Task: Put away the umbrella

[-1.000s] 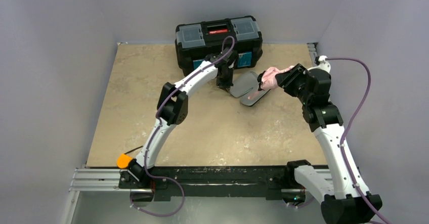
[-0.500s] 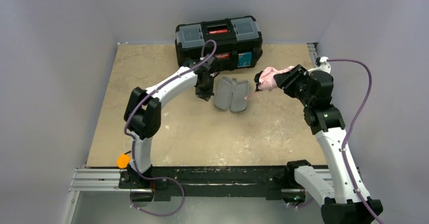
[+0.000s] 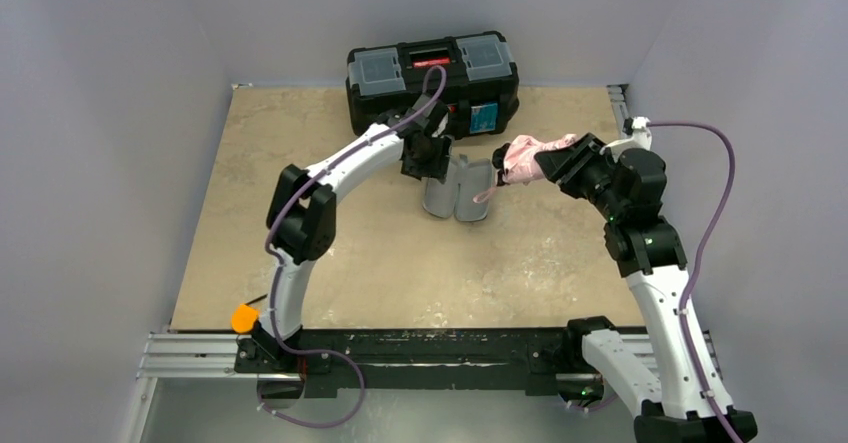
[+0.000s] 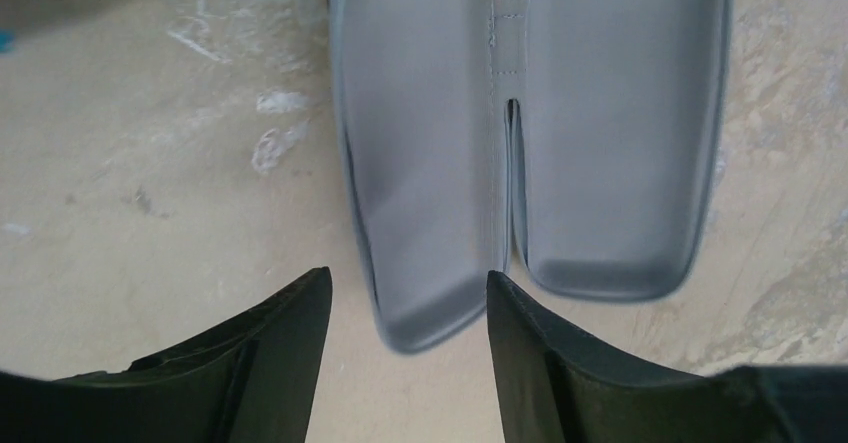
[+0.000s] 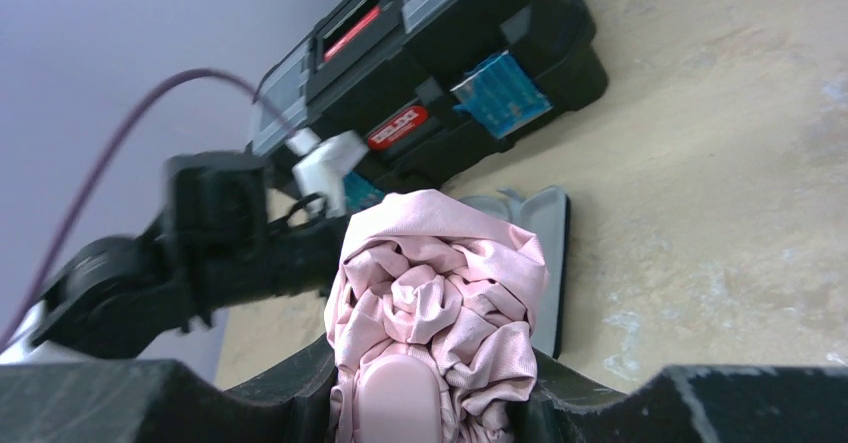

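Gripping the umbrella (image 3: 522,157) tight in the right gripper (image 3: 552,164), just right of the case (image 4: 600,163); hovering left gripper (image 4: 408,363) spread wide, empty, at one end of the case; could snag loose fabric on its rim, shoving it aside.

**No Words Clear Enough to Read**

The black toolbox (image 5: 430,63) has a small red label (image 5: 396,127) on its front. The label has white letters, but they are too small and blurry to read. Next to it is a blue sticker (image 5: 500,93) with tiny marks that cannot be read either. The red strip (image 5: 355,25) on the lid shows no clear letters. No numbers or signs can be read in any view.
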### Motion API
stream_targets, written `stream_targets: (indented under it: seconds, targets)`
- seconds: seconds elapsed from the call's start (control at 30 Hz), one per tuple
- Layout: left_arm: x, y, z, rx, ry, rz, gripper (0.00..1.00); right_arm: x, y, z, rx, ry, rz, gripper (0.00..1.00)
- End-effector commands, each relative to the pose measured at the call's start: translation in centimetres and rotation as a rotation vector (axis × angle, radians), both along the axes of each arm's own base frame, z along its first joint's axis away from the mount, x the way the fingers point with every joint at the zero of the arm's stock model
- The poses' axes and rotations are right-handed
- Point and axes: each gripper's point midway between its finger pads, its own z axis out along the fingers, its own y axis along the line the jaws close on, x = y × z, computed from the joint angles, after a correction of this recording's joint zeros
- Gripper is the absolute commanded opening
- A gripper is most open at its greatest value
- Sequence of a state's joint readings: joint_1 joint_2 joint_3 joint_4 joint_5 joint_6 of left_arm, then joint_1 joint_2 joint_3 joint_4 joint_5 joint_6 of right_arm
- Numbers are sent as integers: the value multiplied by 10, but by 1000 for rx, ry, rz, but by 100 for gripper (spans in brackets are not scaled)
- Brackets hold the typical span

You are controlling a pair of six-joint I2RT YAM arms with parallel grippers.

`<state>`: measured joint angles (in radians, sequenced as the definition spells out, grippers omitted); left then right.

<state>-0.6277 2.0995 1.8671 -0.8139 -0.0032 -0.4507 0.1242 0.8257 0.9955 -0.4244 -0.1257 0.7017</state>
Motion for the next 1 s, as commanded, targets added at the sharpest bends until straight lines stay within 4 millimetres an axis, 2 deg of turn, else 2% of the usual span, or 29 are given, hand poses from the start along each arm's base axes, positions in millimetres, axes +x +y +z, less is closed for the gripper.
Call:
stream_targets:
  seconds: [0.0, 0.13, 0.2, 0.3, 0.4, 0.5, 0.57, 0.7, 0.87, 0.97]
  targets:
    - [3, -15, -27, -26, 99, -81, 56, -1, 27, 32, 20, -174, 173, 0]
    - [0, -21, -38, -32, 181, -82, 47, 0, 43, 30, 4, -223, 281, 0]
    - [-1, -21, -41, -30, 196, -77, 36, 2, 50, 28, -18, -243, 344, 0]
    - [-5, -17, -43, -17, 205, -70, 14, 8, 52, 26, -81, -252, 380, 0]
    - [-14, -8, -39, -4, 208, -62, 3, 14, 48, 28, -135, -284, 364, 0]
    - [-28, 4, -31, 14, 216, -52, 1, 19, 41, 35, -192, -344, 316, 0]
    - [-41, 12, -25, 27, 235, -42, 1, 22, 44, 35, -235, -378, 305, 0]
    - [-68, 30, -17, 53, 258, -37, 0, 23, 70, 21, -422, -376, 305, 0]
    - [-94, 46, -14, 67, 297, -20, 0, 18, 108, 9, -571, -411, 320, 0]
    - [-105, 52, -14, 68, 313, -19, 0, 15, 129, -8, -739, -424, 320, 0]
